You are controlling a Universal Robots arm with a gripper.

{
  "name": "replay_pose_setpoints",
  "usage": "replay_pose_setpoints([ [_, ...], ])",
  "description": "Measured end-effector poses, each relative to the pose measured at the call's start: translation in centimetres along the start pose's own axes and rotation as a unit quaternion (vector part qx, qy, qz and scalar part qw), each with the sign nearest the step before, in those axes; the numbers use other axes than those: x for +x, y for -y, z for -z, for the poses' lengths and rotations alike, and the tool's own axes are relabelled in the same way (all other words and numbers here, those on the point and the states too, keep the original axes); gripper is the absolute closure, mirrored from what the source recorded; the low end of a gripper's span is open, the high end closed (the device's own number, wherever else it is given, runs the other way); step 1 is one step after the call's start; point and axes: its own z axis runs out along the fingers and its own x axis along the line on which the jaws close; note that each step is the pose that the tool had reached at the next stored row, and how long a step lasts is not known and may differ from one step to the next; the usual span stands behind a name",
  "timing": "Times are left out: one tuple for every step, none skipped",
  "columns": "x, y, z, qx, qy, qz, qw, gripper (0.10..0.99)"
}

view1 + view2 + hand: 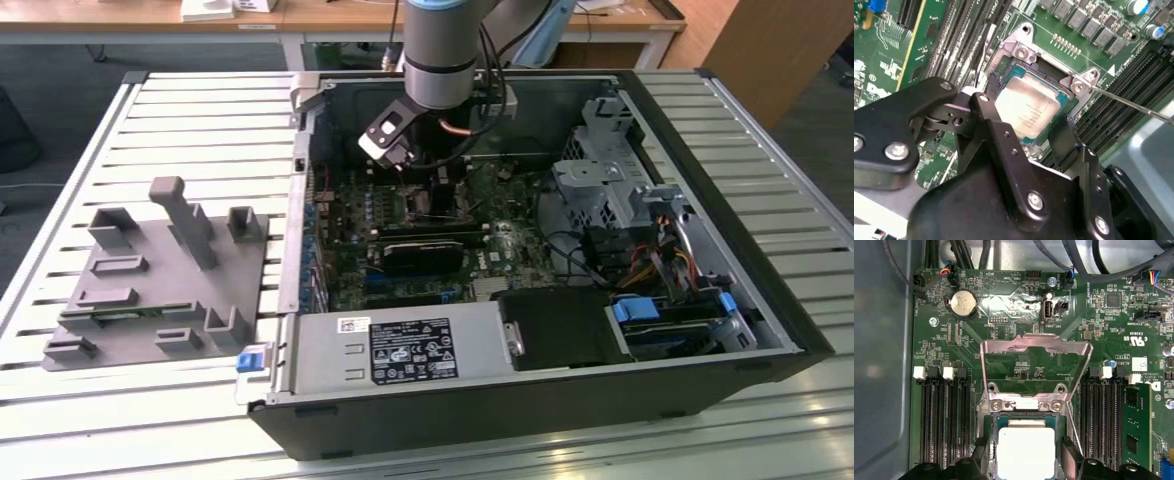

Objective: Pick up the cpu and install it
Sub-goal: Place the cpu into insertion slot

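Note:
The cpu [1026, 112], a flat square chip with a silvery top, lies in the motherboard's socket [1019, 50], level with its frame. In the first wrist view the cpu [1026, 452] sits just below the raised socket load plate [1034, 347]. My gripper [1026, 122] reaches down over the socket, one black finger [985, 107] beside one edge of the chip and the other finger [1064, 142] beside the opposite edge. In the exterior view the gripper [434, 180] hangs inside the open computer case [747, 330], over the motherboard's rear half.
Memory slots [944, 420] flank the socket on both sides, and a thin lever wire [1129, 102] sticks out beside it. A black block [427, 250] and the power supply [400, 350] lie nearer the case front. A grey fixture plate [147, 290] with posts stands on the table at the exterior view's left.

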Motion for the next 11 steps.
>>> replay_pose_setpoints([
  [0.00, 0.00, 0.03, 0.0000, 0.0000, 0.000, 1.0000, 0.412],
  [-0.01, 0.00, 0.14, 0.0000, 0.0000, 0.000, 1.0000, 0.412],
  [-0.01, 0.00, 0.30, 0.0000, 0.0000, 0.000, 1.0000, 0.412],
  [-0.02, -0.01, 0.50, 0.0000, 0.0001, 0.000, 1.0000, 0.412],
  [-0.03, -0.02, 0.75, -0.0001, -0.0001, 0.000, 1.0000, 0.412],
  [-0.04, -0.03, 1.02, -0.0001, -0.0001, 0.000, 1.0000, 0.427],
  [-0.04, -0.04, 1.28, 0.0000, 0.0000, 0.000, 1.0000, 0.427],
  [-0.05, -0.05, 1.50, 0.0000, 0.0000, 0.000, 1.0000, 0.490],
  [-0.06, -0.05, 1.65, 0.0000, 0.0000, 0.000, 1.0000, 0.490],
  [-0.06, -0.05, 1.74, 0.0000, 0.0000, 0.000, 1.0000, 0.549],
  [-0.06, -0.05, 1.83, 0.0000, 0.0000, 0.000, 1.0000, 0.608],
])
